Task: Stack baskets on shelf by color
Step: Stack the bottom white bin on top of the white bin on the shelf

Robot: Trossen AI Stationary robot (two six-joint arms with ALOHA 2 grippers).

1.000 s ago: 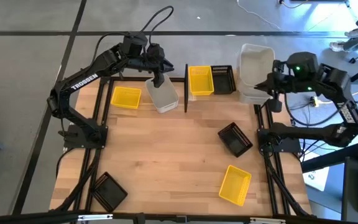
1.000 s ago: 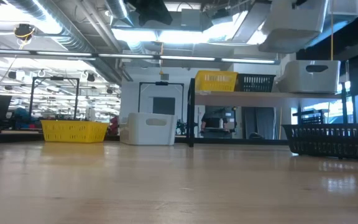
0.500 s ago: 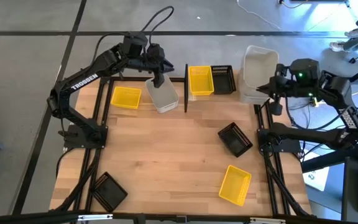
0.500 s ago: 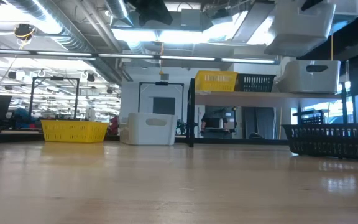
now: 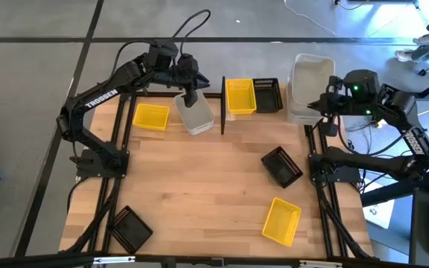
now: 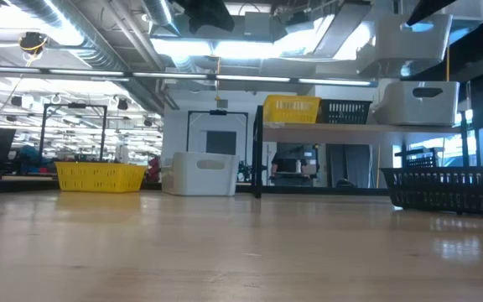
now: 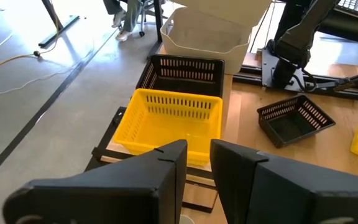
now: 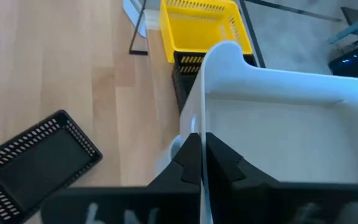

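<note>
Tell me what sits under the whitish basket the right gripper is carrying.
The raised whitish basket, pinched by the right gripper, hangs above a second whitish basket resting on the shelf. The lower one's inside is hidden.

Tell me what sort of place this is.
Probably a robotics lab or workshop: exposed ceiling ducts and strip lights overhead, benches with equipment behind the table, loose cables on a grey floor.

We see two matte-black jointed arms. The left arm (image 5: 106, 93) carries white TROSSEN lettering and a looping black cable (image 5: 192, 18); the right arm (image 5: 393, 108) shows a glowing green indicator light (image 5: 357, 88).
</note>
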